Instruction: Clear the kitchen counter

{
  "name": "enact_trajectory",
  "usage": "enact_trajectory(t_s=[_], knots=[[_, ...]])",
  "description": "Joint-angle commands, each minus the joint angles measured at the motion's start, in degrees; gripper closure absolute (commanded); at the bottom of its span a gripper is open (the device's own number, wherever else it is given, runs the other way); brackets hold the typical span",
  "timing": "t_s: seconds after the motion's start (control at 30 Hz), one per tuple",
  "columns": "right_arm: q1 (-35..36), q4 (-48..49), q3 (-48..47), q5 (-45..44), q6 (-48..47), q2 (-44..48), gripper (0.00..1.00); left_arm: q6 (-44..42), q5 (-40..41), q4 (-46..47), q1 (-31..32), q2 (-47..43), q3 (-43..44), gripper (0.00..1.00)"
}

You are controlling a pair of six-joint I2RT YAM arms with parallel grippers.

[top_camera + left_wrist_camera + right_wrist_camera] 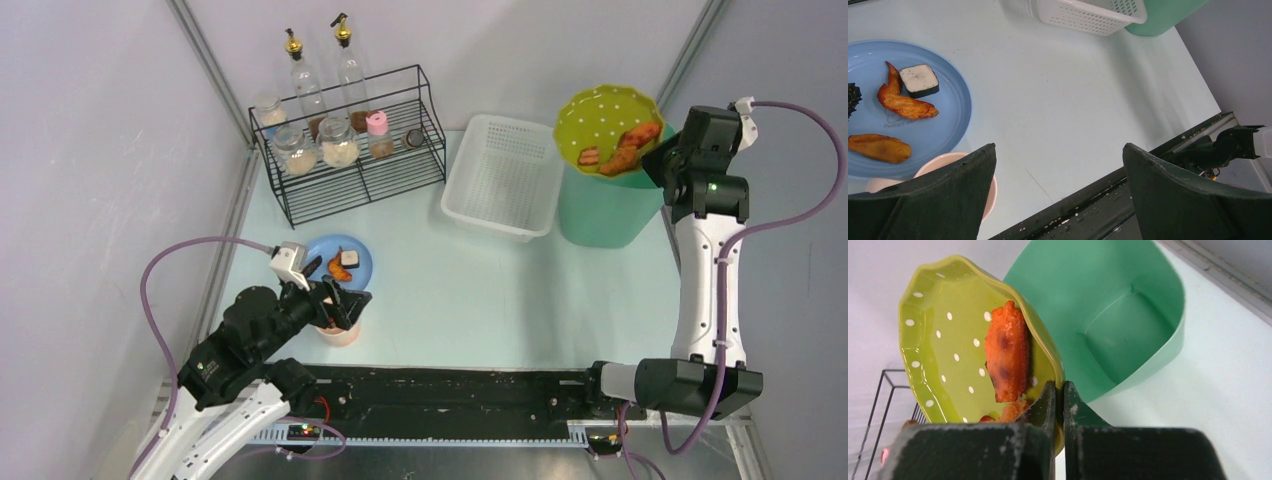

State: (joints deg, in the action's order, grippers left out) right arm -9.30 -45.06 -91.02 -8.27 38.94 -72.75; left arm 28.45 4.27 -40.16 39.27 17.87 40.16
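One step underway, apparently emptying: right end effector (pixel 1059 390) clamps green plate (pixel 948 340) rim, bin (pixel 1118 325) beneath it; left end effector (pixel 1059 150) spread, empty. Next: steeper tilt.

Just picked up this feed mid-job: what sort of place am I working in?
Likely a mock kitchen counter in a test cell: a wire rack of spice jars and oil bottles, food on a blue plate and a green plate, plain panel walls all round.
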Motion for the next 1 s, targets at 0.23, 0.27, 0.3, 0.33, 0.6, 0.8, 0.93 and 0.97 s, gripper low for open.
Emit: enact_trajectory(t_s=[0.23, 0.27, 0.3, 0.33, 0.6, 0.8, 0.93, 0.97], knots=[[-5.3, 5.9, -10.8, -8.2, -0.9, -2.0, 1.00, -0.7, -1.2, 1.7, 0.4, -0.6, -0.2, 0.00], [-5.4, 5.6, -11.4, -8.9, -1.9, -2.1, 1.00, -0.7, -1.3, 1.7, 0.3, -0.7, -0.2, 0.00], [-5.4, 5.6, -11.6, -10.2, -2.4, -2.3, 1.00, -0.9, -1.4, 1.7, 0.3, -0.7, -0.1, 0.00], [-5.5, 5.6, -11.8, -10.8, -3.4, -2.3, 1.00, -0.9, -1.4, 1.8, 0.3, -0.8, -0.2, 0.00], [-5.6, 8.6, -8.9, -19.4, -9.8, -1.5, 1.00, -0.8, -1.3, 1.8, 0.4, -2.0, -0.2, 0.00], [-5.6, 11.0, -7.9, -22.3, -12.4, -2.8, 1.00, -0.7, -1.1, 1.8, 0.3, -2.6, -0.3, 0.00], [-5.4, 11.6, -9.2, -23.9, -14.5, -4.7, 1.00, -0.8, -1.2, 1.8, 0.3, -2.8, -0.3, 0.00], [-5.4, 11.8, -9.5, -24.1, -15.2, -5.0, 1.00, -0.7, -1.1, 1.8, 0.3, -2.9, -0.3, 0.00]])
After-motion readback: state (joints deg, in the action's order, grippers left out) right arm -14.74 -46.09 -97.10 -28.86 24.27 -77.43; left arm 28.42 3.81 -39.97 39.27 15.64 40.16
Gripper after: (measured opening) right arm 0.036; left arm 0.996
